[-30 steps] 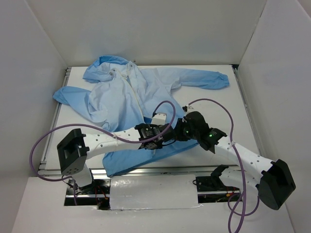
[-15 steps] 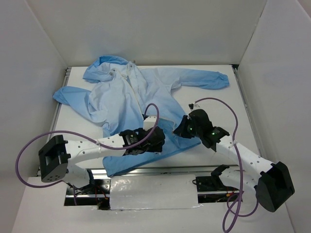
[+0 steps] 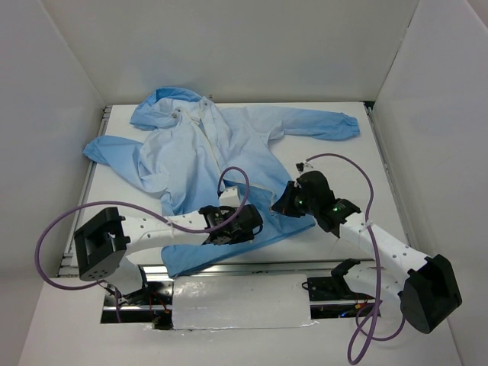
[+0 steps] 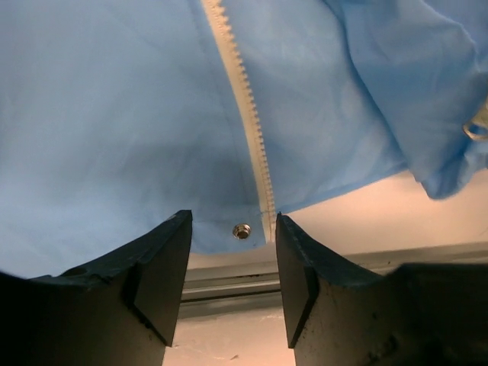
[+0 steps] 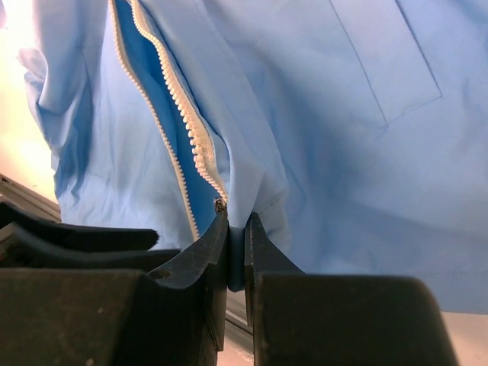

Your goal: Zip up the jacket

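At the table's (image 3: 347, 171) near edge, we see the jacket (image 3: 191, 156) lying flat and face up, its hood (image 3: 164, 103) toward the far left corner. One sleeve (image 3: 320, 122) stretches right along the back and the other sleeve (image 3: 110, 151) folds out toward the left side. White walls (image 3: 229, 46) close in the table on the left, back and right. Bare tabletop shows to the right of the jacket and ahead of the right arm, while the hem reaches the near edge, just short of the metal rail (image 4: 229, 284). The white zipper (image 4: 245, 122) runs from collar to hem, and its two rows of teeth lie parted in the right wrist view. The left gripper (image 4: 232, 219) hangs over the hem with its fingers (image 4: 164, 267) spread apart. The zipper's bottom end and a small metal snap (image 4: 242, 229) lie in the gap between them, and we cannot tell whether the tips touch the cloth. Just to its right, the right gripper (image 5: 237, 221) is pinched tight on a fold of the jacket's front edge, right beside the zipper teeth. A stitched pocket seam (image 5: 389, 69) lies farther along that panel.
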`<action>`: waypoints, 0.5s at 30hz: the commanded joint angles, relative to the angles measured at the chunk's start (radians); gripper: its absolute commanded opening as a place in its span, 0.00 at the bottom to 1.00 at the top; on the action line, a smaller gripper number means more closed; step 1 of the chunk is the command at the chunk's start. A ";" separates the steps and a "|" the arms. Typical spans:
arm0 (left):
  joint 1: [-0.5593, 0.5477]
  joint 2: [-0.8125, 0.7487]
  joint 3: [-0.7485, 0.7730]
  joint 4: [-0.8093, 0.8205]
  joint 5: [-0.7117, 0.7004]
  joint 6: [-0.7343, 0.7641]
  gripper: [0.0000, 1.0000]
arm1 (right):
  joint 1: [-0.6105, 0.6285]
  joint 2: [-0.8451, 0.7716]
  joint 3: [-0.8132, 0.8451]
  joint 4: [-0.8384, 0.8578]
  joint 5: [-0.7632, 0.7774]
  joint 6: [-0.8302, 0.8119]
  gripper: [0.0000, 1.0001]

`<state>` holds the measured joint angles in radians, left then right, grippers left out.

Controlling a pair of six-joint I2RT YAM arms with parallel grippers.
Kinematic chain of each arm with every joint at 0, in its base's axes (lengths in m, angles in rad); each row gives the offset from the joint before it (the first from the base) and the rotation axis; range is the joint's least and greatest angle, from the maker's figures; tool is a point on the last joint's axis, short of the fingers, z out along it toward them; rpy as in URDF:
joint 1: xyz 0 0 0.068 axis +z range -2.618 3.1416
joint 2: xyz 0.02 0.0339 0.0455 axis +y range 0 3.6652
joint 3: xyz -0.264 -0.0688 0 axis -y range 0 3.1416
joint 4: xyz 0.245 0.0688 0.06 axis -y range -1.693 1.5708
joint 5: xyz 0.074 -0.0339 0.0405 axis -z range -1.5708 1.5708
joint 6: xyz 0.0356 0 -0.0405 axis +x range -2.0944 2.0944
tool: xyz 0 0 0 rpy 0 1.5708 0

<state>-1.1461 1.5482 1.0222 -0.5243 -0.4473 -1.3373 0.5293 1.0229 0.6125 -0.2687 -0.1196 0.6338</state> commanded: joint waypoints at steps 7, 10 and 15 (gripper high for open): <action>-0.012 0.099 0.055 -0.075 -0.021 -0.175 0.60 | -0.009 -0.020 -0.016 0.065 -0.038 -0.029 0.00; -0.012 0.130 0.064 -0.100 -0.025 -0.197 0.59 | -0.009 -0.021 -0.017 0.068 -0.049 -0.034 0.00; -0.012 0.170 0.070 -0.114 -0.041 -0.217 0.59 | -0.011 -0.021 -0.022 0.077 -0.057 -0.039 0.00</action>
<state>-1.1534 1.6970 1.0599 -0.6025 -0.4580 -1.5166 0.5270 1.0229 0.5961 -0.2436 -0.1692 0.6140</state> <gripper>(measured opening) 0.596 0.128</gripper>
